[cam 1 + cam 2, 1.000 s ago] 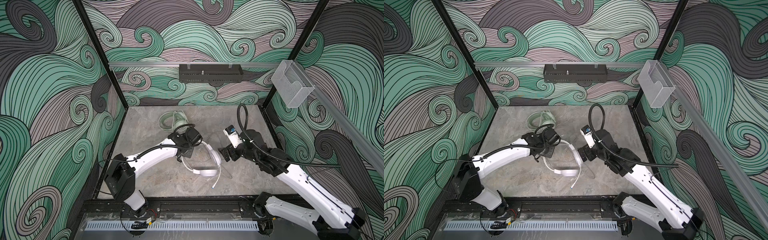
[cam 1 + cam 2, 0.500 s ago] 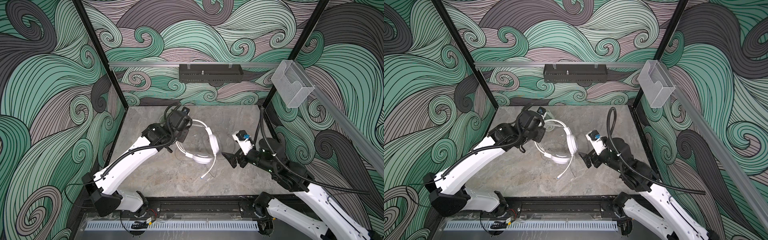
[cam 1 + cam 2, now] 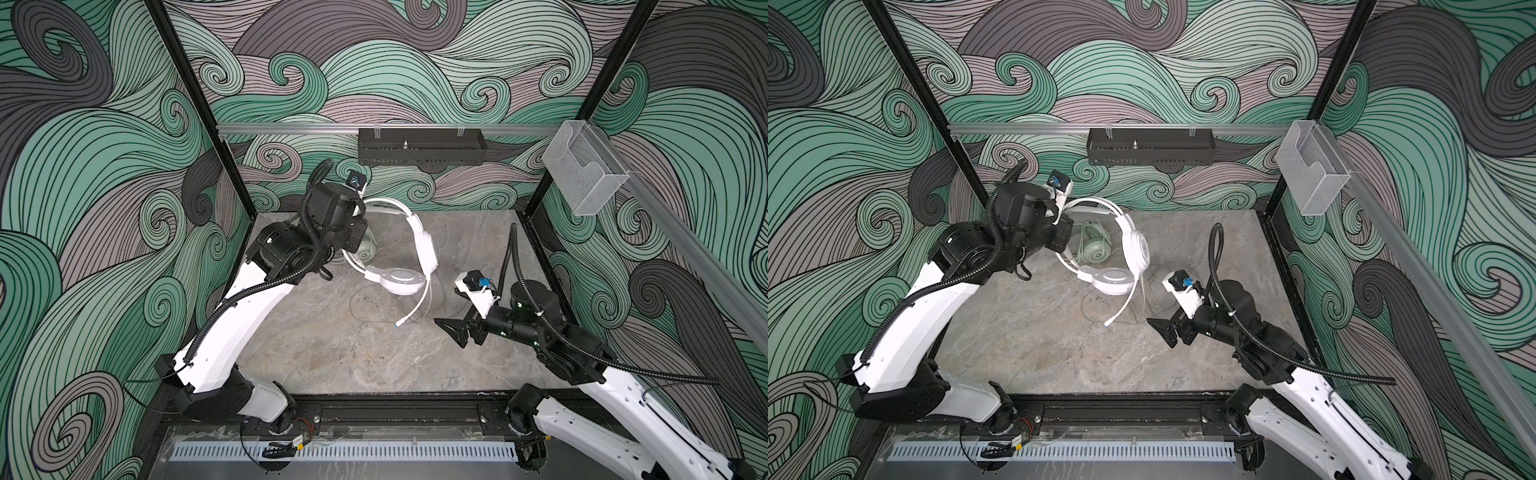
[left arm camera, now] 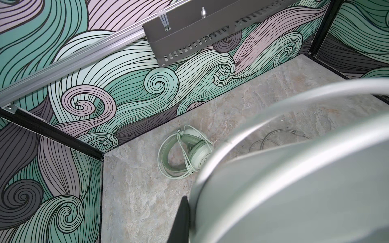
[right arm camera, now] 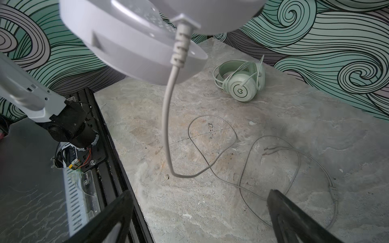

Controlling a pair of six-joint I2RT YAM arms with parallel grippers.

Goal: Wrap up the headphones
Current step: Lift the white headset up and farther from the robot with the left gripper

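Note:
My left gripper [image 3: 354,233] [image 3: 1062,237] is shut on the headband of the white headphones [image 3: 401,281] [image 3: 1115,279] and holds them in the air over the back left of the table. In the left wrist view the blurred headband [image 4: 294,168] fills the near side, next to one dark finger [image 4: 182,218]. From the upper earcup [image 5: 130,42] a white lead [image 5: 167,126] hangs, and thin grey cable [image 5: 294,160] lies in loops on the table. The mint green headphones [image 3: 1096,249] [image 4: 189,151] [image 5: 242,82] lie at the back, cable wound round them. My right gripper [image 3: 451,330] [image 3: 1163,328] [image 5: 200,192] hovers open, empty.
The marble table [image 3: 332,353] is walled at the back and both sides. A black tray [image 3: 419,151] hangs on the back rail and a silver mesh box [image 3: 586,174] on the right rail. A black rail [image 3: 374,409] runs along the front edge.
The left arm has raised the white headphones and carried them toward the back left. The right arm has moved a little toward the front, still open.

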